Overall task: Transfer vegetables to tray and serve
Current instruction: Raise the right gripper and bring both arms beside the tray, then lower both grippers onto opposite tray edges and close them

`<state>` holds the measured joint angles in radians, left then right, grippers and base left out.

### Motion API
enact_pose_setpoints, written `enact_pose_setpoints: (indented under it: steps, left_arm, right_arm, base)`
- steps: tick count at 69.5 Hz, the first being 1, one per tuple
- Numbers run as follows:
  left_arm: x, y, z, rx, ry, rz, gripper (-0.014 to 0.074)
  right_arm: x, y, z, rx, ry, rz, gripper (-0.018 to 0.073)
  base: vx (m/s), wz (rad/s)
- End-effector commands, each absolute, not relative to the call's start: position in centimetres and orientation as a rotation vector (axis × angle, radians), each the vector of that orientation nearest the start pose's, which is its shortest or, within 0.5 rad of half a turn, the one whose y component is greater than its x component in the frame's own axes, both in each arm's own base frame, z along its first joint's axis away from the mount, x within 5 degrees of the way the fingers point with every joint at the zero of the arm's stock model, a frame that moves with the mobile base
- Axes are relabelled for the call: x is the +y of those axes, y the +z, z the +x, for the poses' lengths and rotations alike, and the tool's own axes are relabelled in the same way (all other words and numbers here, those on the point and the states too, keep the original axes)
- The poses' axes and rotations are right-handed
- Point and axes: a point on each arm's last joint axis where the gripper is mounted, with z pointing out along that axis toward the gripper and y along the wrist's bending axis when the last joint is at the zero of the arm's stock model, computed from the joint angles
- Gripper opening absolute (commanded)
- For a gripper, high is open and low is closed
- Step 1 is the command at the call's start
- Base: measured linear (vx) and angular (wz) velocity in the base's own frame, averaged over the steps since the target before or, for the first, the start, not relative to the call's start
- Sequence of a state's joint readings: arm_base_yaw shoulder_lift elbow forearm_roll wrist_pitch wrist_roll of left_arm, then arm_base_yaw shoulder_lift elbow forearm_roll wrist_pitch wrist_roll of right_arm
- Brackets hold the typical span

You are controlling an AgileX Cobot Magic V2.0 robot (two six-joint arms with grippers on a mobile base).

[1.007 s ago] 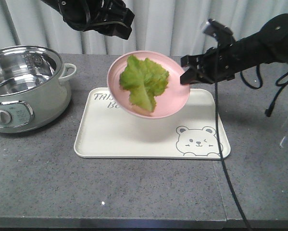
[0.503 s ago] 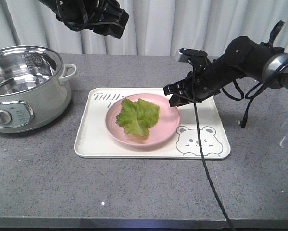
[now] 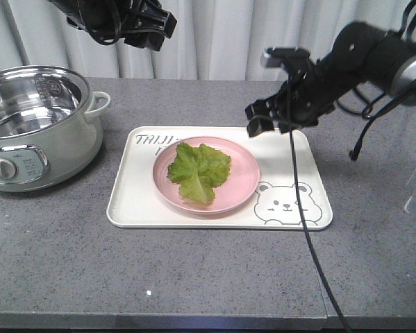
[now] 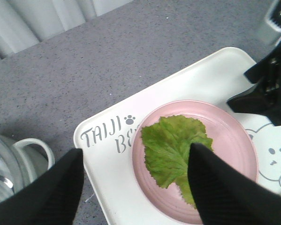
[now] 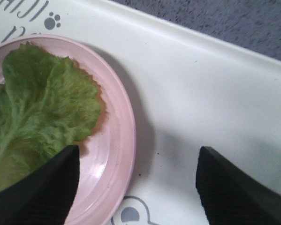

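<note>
The grey table [image 3: 194, 277] is the biggest thing here, and it lies far below my left gripper but much nearer to my right one. The shiny pot [image 3: 34, 132] stands under my left gripper [image 4: 135, 150] and a bit to its left side. It is well apart from my right gripper [image 5: 138, 152].

Next comes the cream tray [image 3: 145, 201] with the bear face. Its far right corner is just under my right gripper. The pink plate [image 3: 246, 177] sits flat on the tray, and its rim is below my right gripper, on its left side. The green lettuce leaf [image 3: 199, 170] lies on the plate, a bit further to that side.

Both of my grippers are up in the air. The fingers of each one are spread wide, with nothing between them.

I think the leaf is very light, soft and floppy. It would bend and could rip if I squeezed a frilly edge. The pale rib down its middle looks like the strongest part to pinch. It may be damp too, but I cannot tell.

I think it is better to leave the leaf alone now. The tray looks stiff and smooth, so it could slip. To serve, I would hold its raised rim on two sides and keep it flat, so the plate does not slide.
</note>
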<state>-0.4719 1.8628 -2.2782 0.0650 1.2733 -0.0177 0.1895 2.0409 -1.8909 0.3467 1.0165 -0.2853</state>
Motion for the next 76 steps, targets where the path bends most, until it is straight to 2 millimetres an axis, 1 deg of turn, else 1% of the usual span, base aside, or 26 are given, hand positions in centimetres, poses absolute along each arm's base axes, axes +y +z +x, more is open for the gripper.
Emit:
enact_pose_setpoints:
  steps: [1, 7, 12, 17, 22, 26, 32, 40, 44, 48, 55, 62, 68, 72, 76]
  left_arm:
    - [-16.1, 48.9, 33.6, 2.199, -0.173, 0.410, 0.0471]
    - [-16.0, 48.8, 33.8, 2.205, -0.166, 0.368, 0.0471]
    - [-15.8, 48.7, 34.0, 2.210, -0.148, 0.330, 0.0471]
    - [-15.7, 48.3, 34.5, 2.226, -0.142, 0.281, 0.0471]
    - [-15.7, 47.5, 35.2, 2.252, -0.152, 0.253, 0.0471]
    - [-15.5, 46.6, 35.8, 2.288, -0.161, 0.231, 0.0471]
    - [-15.3, 44.5, 36.7, 2.361, -0.151, 0.222, 0.0471]
    - [-14.8, 41.5, 37.4, 2.464, -0.108, 0.217, 0.0471]
    - [-14.6, 40.1, 37.6, 2.513, -0.089, 0.210, 0.0471]
    - [-14.4, 38.9, 37.8, 2.553, -0.074, 0.205, 0.0471]
    - [-14.2, 37.2, 37.9, 2.605, -0.052, 0.207, 0.0471]
    - [-14.1, 36.1, 38.0, 2.630, -0.041, 0.209, 0.0471]
    - [-14.1, 35.3, 38.0, 2.658, -0.066, 0.203, 0.0471]
    - [-13.9, 34.9, 38.0, 2.672, -0.072, 0.198, 0.0471]
    - [-13.9, 34.3, 38.0, 2.686, -0.090, 0.192, 0.0471]
  right_arm:
    - [10.2, 35.5, 42.7, 2.465, 0.332, -0.433, 0.0473]
    - [9.4, 37.3, 41.9, 2.493, 0.245, -0.393, 0.0455]
    - [8.7, 38.1, 41.3, 2.530, 0.174, -0.340, 0.0452]
    - [7.7, 38.4, 40.9, 2.571, 0.092, -0.280, 0.0452]
    - [7.1, 38.3, 40.9, 2.591, 0.086, -0.217, 0.0452]
    - [6.6, 38.3, 41.0, 2.593, 0.095, -0.177, 0.0452]
    - [6.1, 38.3, 41.1, 2.599, 0.119, -0.126, 0.0452]
    - [5.8, 38.0, 41.3, 2.607, 0.131, -0.108, 0.0452]
    - [5.8, 37.5, 41.5, 2.622, 0.145, -0.100, 0.0452]
    - [5.8, 36.6, 41.6, 2.651, 0.142, -0.097, 0.0452]
    - [5.3, 34.0, 41.8, 2.737, 0.145, -0.090, 0.0452]
    - [4.8, 31.9, 41.7, 2.807, 0.142, -0.090, 0.0452]
    - [4.6, 31.0, 41.6, 2.840, 0.185, -0.076, 0.0452]
    - [4.3, 30.7, 41.5, 2.849, 0.205, -0.080, 0.0452]
    - [4.5, 30.6, 41.5, 2.854, 0.221, -0.080, 0.0452]
  base:
    - [0.00, 0.00]
    - [0.00, 0.00]
    - [0.00, 0.00]
    - [0.00, 0.00]
    - [0.00, 0.00]
    - [0.00, 0.00]
    - [0.00, 0.00]
    - [0.00, 0.00]
    - [0.00, 0.00]
    - [0.00, 0.00]
    - [0.00, 0.00]
    - [0.00, 0.00]
    - [0.00, 0.00]
    - [0.00, 0.00]
    - [0.00, 0.00]
